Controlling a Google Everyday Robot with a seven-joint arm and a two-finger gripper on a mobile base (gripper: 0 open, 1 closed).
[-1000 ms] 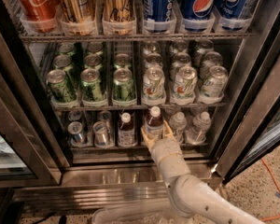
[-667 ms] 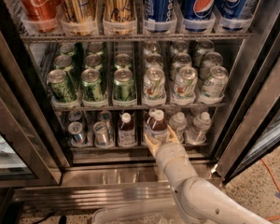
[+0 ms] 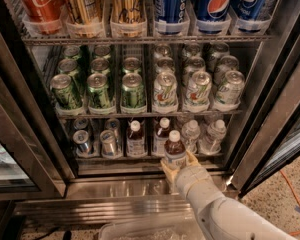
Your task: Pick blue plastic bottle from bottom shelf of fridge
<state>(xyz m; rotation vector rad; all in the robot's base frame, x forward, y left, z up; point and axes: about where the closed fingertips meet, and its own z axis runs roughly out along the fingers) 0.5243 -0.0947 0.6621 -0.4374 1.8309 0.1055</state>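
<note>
The fridge [image 3: 30, 149] stands open with its dark wire tiers in view. My gripper [image 3: 179, 165] is in front of the bottom shelf [image 3: 140, 157], shut on the blue plastic bottle [image 3: 174, 153], which has a white cap, a reddish-brown neck and a blue-and-white label. The bottle stands upright between the cream fingers [image 3: 167, 168], just outside the shelf's front rail. Two similar bottles [image 3: 135, 140] stand on the shelf behind it.
Small silver cans [image 3: 82, 141] sit at the shelf's left, clear water bottles [image 3: 212, 136] at its right. Green and silver cans [image 3: 132, 91] fill the tier above, cola cans [image 3: 210, 4] the top. The glass door [image 3: 285, 114] stands open at right. The ribbed steel base [image 3: 115, 194] lies below.
My gripper has drawn back out of the bottom shelf with the blue plastic bottle in it, moving toward the camera and lower in view.
</note>
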